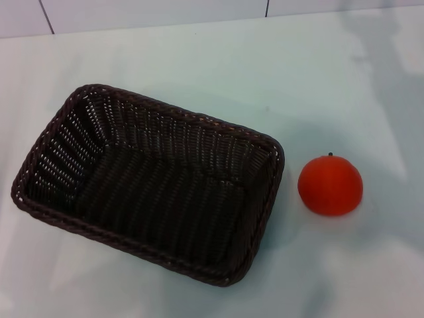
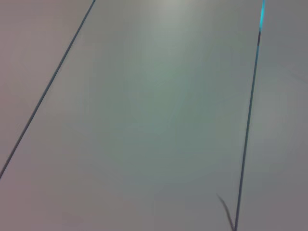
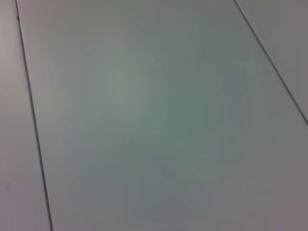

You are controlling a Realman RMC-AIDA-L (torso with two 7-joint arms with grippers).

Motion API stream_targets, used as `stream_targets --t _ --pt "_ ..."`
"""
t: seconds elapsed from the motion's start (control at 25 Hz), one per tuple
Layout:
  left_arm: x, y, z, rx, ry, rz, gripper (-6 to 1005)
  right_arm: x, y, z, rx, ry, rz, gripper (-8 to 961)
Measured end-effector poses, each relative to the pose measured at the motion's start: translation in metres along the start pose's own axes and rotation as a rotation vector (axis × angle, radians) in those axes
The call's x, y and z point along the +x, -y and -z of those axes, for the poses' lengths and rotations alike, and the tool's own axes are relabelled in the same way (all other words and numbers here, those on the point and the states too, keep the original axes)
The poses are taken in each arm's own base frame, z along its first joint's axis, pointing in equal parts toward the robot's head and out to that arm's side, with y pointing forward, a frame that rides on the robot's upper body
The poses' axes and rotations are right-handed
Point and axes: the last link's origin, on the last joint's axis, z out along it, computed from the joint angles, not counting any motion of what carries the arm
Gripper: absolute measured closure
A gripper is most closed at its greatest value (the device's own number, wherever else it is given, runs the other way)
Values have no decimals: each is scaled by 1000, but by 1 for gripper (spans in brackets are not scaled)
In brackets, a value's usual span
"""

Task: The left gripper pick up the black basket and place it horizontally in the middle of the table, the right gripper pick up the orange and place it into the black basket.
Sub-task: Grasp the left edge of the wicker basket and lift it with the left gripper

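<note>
Black basket [image 1: 149, 185] empty on the desk [image 1: 331, 79], orange [image 1: 330, 185] just beside its right end.

Long axis skewed, running from far left down to near right; not yet horizontal. Probably light, stiff wicker: best pinched at the braided rim. Orange smooth, likely to roll. Neither arm in view; jaws impossible to tell.
</note>
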Motion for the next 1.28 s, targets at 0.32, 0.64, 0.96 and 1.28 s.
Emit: stream_targets --t 0.32,0.64,0.96,1.28 --pt "-1 0 0 1 4 12 374 0 0 -1 1 0 -1 176" --pt "1 2 -1 -8 9 82 373 0 1 -1 2 -1 -10 175" --pt "20 17 -27 -246 197 347 373 0 0 0 -1 1 -22 176" --pt "35 15 -80 -467 778 454 374 -1 -2 2 -15 5 -28 176"
